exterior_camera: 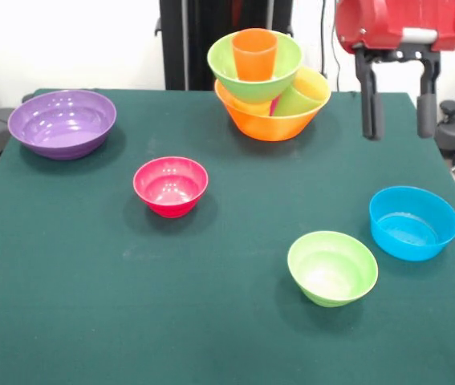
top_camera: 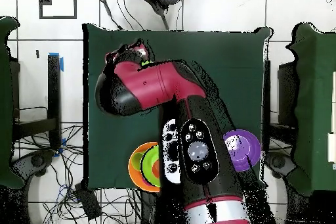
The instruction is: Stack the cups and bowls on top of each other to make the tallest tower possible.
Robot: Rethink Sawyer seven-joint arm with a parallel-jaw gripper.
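No writing shows — gripper [exterior_camera: 396, 119] hangs spread and empty beside the tower [exterior_camera: 266, 84].

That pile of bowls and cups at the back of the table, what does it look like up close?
The tower starts with a large orange bowl standing on the green table. Inside it are tumblers leaning to one side: a yellow one, a light green one and a sliver of magenta. A large light-green bowl rests on them, slightly tilted, and holds an upright orange cup. All look like glossy plastic. The gripper hangs beside it, apart. In the overhead view the arm hides part of the tower.
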